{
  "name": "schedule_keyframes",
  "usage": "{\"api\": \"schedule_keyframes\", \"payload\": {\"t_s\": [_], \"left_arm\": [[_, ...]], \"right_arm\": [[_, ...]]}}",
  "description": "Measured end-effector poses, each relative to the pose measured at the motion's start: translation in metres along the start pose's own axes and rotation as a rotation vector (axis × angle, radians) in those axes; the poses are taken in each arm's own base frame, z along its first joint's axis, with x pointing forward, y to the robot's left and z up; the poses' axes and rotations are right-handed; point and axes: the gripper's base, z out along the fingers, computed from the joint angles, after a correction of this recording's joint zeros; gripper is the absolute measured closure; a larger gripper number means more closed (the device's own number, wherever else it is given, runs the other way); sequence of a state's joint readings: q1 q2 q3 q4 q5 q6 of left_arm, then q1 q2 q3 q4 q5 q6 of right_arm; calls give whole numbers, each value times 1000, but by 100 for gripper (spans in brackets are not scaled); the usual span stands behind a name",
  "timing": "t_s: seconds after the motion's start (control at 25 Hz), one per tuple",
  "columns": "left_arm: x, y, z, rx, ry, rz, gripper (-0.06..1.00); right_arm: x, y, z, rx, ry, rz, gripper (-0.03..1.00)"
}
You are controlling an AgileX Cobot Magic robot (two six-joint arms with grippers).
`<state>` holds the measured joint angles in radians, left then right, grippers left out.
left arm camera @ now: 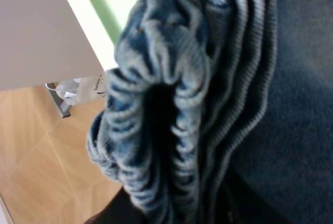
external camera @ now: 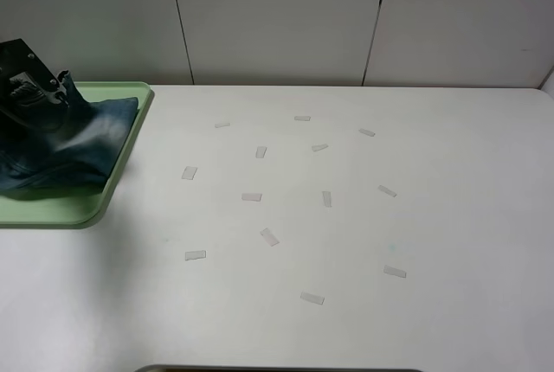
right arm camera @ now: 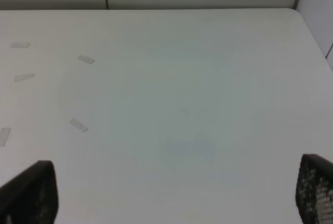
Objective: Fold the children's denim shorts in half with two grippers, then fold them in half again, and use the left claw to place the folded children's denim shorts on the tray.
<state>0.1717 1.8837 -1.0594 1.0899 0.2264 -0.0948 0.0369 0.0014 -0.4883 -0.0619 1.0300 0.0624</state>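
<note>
Gripping the bunched denim shorts point(external camera: 65, 147) at the upper left of the frame, the left gripper point(external camera: 35, 86) holds them over the green tray point(external camera: 121, 177); the right gripper point(right arm camera: 177, 193) stands open above the white table point(external camera: 346, 216)

- Exterior high view: bright, even overhead light; the white tabletop point(external camera: 346, 216) reads clean, with no hard glare.
- A soft, diffuse shadow spreads near the tray point(external camera: 130, 143) at the left, darkening the tabletop toward the near-left corner.
- The denim shorts point(external camera: 78, 143) are underexposed; fold detail is mostly lost in dark blue.
- Focus is acceptable; small tape marks point(external camera: 269, 237) stay legible, slightly soft.
- Left wrist view: denim fills the frame at close range; the gathered waistband point(left arm camera: 161, 73) is moderately sharp, the background floor and the dark lower area blurred.
- Right wrist view: soft overall, faint greenish cast, washed-out tabletop; right gripper point(right arm camera: 177, 187) fingertips point(right arm camera: 31, 193) are dark and out of focus.
</note>
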Motion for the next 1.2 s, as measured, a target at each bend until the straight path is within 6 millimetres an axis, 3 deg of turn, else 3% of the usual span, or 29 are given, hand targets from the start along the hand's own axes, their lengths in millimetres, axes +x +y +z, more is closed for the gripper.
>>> {"api": "schedule_keyframes", "payload": {"t_s": [0.2, 0.36, 0.48, 0.92, 1.2], "left_arm": [[0, 0, 0, -1, 1, -23, 69], [0, 0, 0, -3, 4, -24, 35], [0, 0, 0, -3, 5, -23, 23], [1, 0, -3, 11, 6, -80, 19], [-5, 21, -36, -53, -98, -182, 19]], "right_arm": [[0, 0, 0, 0, 0, 0, 27], [0, 0, 0, 0, 0, 0, 27], [0, 0, 0, 0, 0, 0, 27], [0, 0, 0, 0, 0, 0, 27], [0, 0, 0, 0, 0, 0, 27]]}}
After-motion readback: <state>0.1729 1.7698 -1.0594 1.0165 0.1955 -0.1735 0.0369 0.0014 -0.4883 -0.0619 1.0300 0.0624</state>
